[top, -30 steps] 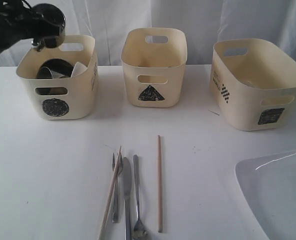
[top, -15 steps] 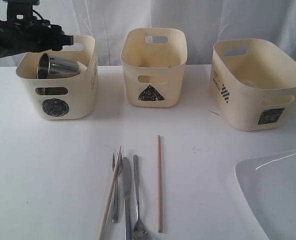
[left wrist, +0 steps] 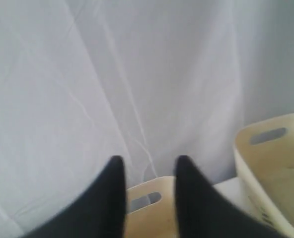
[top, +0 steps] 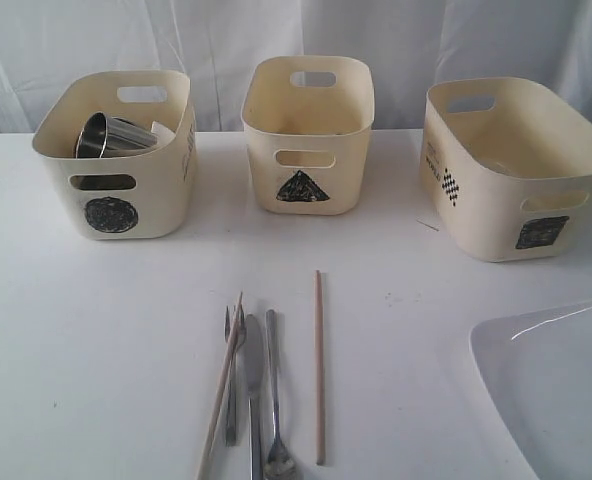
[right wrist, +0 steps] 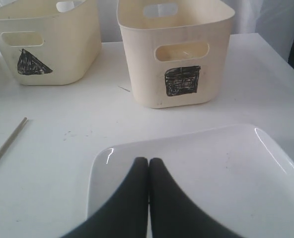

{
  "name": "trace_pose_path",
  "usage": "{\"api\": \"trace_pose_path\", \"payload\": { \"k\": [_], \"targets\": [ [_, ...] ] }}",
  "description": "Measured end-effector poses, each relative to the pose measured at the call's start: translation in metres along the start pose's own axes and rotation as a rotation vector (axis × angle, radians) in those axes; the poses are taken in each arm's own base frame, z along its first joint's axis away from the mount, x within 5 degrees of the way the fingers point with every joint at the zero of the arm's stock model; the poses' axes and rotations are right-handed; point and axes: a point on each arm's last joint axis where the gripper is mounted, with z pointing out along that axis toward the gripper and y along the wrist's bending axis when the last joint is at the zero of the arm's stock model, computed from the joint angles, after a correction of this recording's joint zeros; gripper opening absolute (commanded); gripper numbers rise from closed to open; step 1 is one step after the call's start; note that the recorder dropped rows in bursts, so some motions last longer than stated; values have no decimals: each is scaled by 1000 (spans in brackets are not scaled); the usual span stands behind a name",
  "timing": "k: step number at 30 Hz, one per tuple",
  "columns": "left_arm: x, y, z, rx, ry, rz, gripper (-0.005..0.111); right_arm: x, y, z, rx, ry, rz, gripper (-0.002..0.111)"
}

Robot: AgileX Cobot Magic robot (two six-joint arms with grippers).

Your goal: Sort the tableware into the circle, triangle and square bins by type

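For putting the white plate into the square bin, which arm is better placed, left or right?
Right, probably. The right gripper, shut, is just above the white plate, and the square bin is on the same side. The left gripper is open, empty, and faces the curtain.

Three bins stand in a row at the back of the table (top: 96, 330): the circle bin (top: 111, 190) on the left, the triangle bin (top: 306, 150) in the middle, the square bin (top: 506, 190) on the right. A mug (top: 111, 135) lies in the circle bin. Before the triangle bin, the fork (top: 230, 420), knife (top: 253, 390) and spoon (top: 273, 380) lie side by side. One chopstick (top: 219, 395) lies slanted over the fork; the other chopstick (top: 319, 370) lies apart on their right. A plate (top: 556, 390) lies at the front right.
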Motion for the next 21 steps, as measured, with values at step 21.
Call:
{"api": "trace_pose_path", "payload": {
  "k": [21],
  "targets": [
    [66,64,-151,-196,195,-550,0,0,0,0,0,0,0,0]
  ]
}}
